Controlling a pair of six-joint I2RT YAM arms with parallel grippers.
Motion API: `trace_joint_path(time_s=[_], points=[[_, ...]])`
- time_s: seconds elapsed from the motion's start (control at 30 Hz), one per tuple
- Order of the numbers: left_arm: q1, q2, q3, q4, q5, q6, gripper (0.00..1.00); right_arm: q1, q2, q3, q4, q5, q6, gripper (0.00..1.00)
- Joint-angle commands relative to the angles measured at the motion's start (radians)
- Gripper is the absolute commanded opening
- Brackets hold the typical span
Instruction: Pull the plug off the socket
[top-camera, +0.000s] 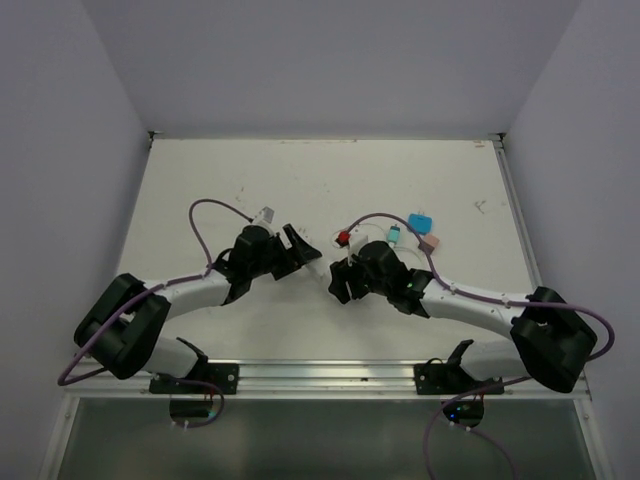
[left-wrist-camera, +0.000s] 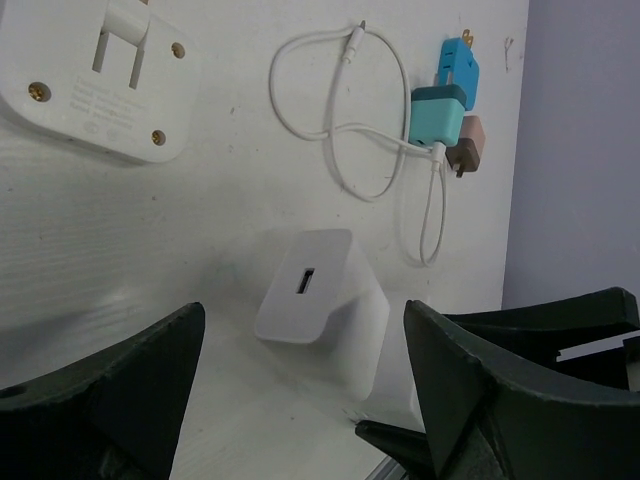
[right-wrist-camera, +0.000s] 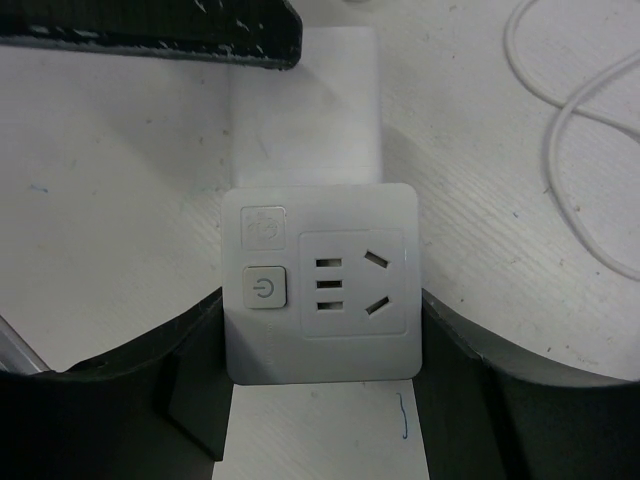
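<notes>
- Loads of clutter on the white desk (top-camera: 300, 180), so we'll start there. A thin white cable (left-wrist-camera: 345, 130) lies in loose loops behind the action.
- The cable ends at a small stack of adapters near the desk's right edge. There's a blue adapter (left-wrist-camera: 457, 65), a teal adapter (left-wrist-camera: 437, 115) right against it, and a tan adapter (left-wrist-camera: 470, 142) tucked beside that.
- A flat white piece (left-wrist-camera: 100, 90) with rounded corners, prongs and brass screws sits off to the left, well apart from everything else.
- From overhead we also spot a small red thing (top-camera: 343, 238) on the right arm. It's too small to say what it is.
- None of that clutter touches the socket or blocks it.
- The socket (right-wrist-camera: 320, 280) is mid-desk between the two arms. It's a white cube whose top face has a grey power button and a set of slot holes.
- The right tool (right-wrist-camera: 320, 335) is pinching the socket, with a black finger flat against each side.
- The plug (left-wrist-camera: 315, 300) is a white block with one USB slot. It sticks out of the socket's far face, and as far as we can see it's seated.
- The left tool (left-wrist-camera: 302, 320) is spread wide around the plug. There are gaps on both sides and it isn't touching.
</notes>
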Motion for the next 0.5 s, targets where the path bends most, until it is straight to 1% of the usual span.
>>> trace_joint_path(time_s=[0.0,0.17,0.27,0.3,0.37,0.4,0.47], points=[[-0.020,0.021,0.000,0.069,-0.020,-0.031,0.84,0.007,-0.068,-0.001,0.140,0.004,0.033,0.00],[-0.041,0.039,-0.005,0.112,-0.019,-0.073,0.80,0.007,-0.071,-0.004,0.157,0.007,0.049,0.00],[-0.053,0.056,0.007,0.141,-0.007,-0.091,0.76,0.010,-0.072,-0.007,0.170,0.010,0.059,0.00],[-0.058,0.064,0.010,0.146,-0.004,-0.096,0.71,0.010,-0.074,-0.010,0.173,0.012,0.060,0.00],[-0.064,0.067,0.010,0.164,-0.003,-0.114,0.65,0.012,-0.077,-0.012,0.174,0.022,0.060,0.00],[-0.064,0.067,0.009,0.169,-0.003,-0.119,0.57,0.014,-0.081,-0.016,0.176,0.026,0.060,0.00],[-0.064,0.067,0.004,0.181,-0.007,-0.136,0.48,0.015,-0.088,-0.025,0.180,0.032,0.062,0.00]])
